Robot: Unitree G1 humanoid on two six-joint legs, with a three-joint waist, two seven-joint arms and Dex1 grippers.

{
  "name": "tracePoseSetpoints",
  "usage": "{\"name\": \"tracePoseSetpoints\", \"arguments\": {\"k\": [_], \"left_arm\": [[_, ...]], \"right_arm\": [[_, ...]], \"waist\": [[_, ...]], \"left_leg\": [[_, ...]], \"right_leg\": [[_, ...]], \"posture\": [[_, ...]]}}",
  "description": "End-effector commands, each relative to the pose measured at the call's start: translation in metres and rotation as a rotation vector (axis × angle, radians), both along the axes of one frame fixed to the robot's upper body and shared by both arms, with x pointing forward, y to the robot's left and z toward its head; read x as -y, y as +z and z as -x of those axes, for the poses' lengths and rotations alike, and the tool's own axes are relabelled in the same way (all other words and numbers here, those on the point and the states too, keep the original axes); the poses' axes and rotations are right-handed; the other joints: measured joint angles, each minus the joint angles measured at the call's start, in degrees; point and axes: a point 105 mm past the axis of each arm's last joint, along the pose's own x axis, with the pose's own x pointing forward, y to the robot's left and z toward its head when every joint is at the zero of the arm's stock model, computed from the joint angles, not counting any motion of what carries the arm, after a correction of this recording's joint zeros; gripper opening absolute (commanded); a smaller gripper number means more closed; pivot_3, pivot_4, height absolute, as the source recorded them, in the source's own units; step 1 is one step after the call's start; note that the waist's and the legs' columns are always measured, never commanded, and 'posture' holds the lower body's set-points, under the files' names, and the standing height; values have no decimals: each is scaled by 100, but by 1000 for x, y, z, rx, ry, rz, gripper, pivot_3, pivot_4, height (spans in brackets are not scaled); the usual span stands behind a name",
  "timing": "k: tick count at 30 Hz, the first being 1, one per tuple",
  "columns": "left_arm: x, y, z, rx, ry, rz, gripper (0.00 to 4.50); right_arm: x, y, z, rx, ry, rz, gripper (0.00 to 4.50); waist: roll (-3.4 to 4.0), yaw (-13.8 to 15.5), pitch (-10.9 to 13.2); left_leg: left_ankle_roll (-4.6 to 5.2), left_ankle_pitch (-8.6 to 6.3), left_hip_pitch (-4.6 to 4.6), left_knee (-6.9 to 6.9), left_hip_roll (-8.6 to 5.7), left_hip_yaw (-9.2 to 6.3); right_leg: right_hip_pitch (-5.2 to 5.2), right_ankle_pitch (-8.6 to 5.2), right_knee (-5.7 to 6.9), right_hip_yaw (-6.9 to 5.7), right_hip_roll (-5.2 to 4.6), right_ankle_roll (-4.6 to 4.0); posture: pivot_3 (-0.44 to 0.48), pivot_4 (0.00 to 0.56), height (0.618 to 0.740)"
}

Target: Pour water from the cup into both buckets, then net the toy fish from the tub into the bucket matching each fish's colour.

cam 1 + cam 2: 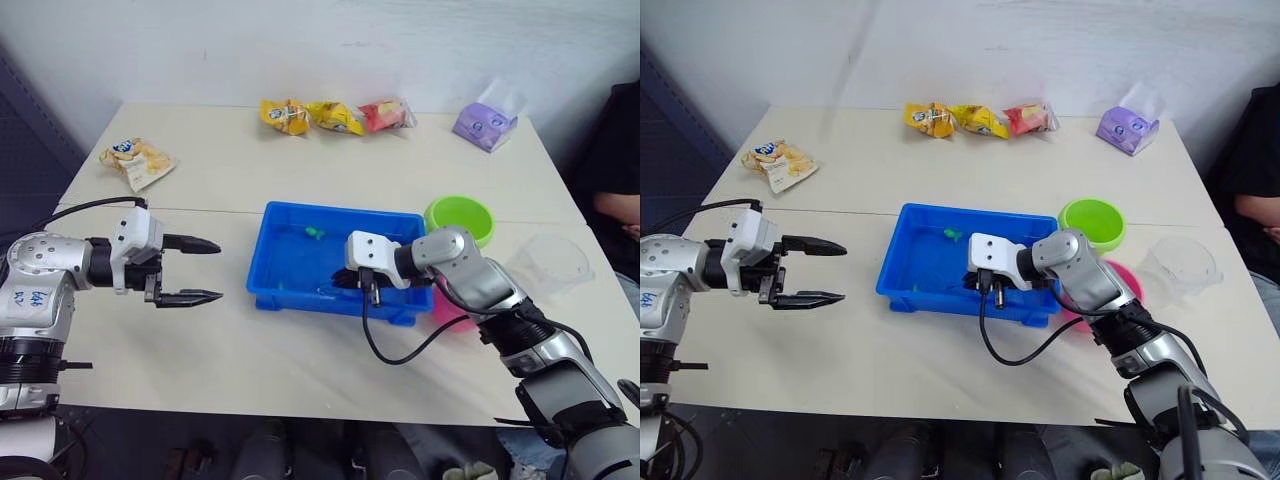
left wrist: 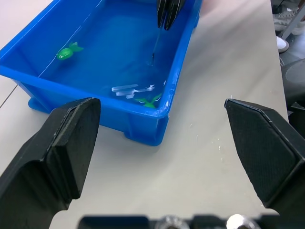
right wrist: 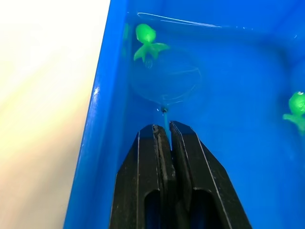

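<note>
Right tool [image 3: 163,128] clamped on net [image 3: 164,76] in tub [image 1: 275,285], green fish [image 3: 147,40] beside hoop, left tool [image 1: 200,270] wide open, empty.

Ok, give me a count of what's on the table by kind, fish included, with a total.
Green toy fish: 2
Buckets: 2, lime green and pink
Blue tub: 1
Clear cup: 1
Net: 1, held in the right gripper
Snack packets: 4
Purple tissue pack: 1
Total: 12

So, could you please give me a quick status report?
Left pincer open, idle. Right pincer shut on net, hoop beside green fish in tub. Nothing in the way.
</note>
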Motion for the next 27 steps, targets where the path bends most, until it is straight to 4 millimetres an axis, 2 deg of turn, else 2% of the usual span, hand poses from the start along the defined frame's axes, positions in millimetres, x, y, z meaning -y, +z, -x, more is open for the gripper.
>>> {"name": "tracePoseSetpoints", "arguments": {"k": [1, 8, 19, 23, 27], "left_arm": [[5, 10, 0, 48, -13, 17, 4485], [6, 9, -2, 52, -8, 30, 4485], [2, 11, -3, 58, 13, 55, 4485], [0, 10, -4, 59, 21, 58, 4485], [-4, 10, -6, 75, 35, 50, 4485]], "right_arm": [[-8, 22, 4, -13, 8, -125, 0], [-1, 25, 1, -64, -43, -186, 0], [17, 38, 0, -29, -72, -221, 0], [22, 32, 2, -29, -72, -206, 0], [22, 32, -5, 44, -91, -172, 0]], "waist": [[0, -2, 0], [-1, 10, 0], [-1, 14, 0], [-1, 10, 0], [-1, -1, 0]], "left_leg": [[0, 0, 0, 0, 0, 0], [-1, 0, -1, 0, -1, 0], [0, 0, -1, -1, 0, 0], [0, 0, -1, -1, 0, 0], [0, 0, -1, -1, 0, 2]], "right_leg": [[0, 0, 1, 0, 0, 0], [0, 0, 0, 0, -1, 0], [-2, 0, 0, 0, 0, 0], [-1, 0, 0, 0, 0, 0], [-2, 0, 0, 1, 0, 0]], "posture": [[0, 150, 740], [0, 150, 740], [0, 150, 740], [0, 150, 740], [0, 150, 740]]}}
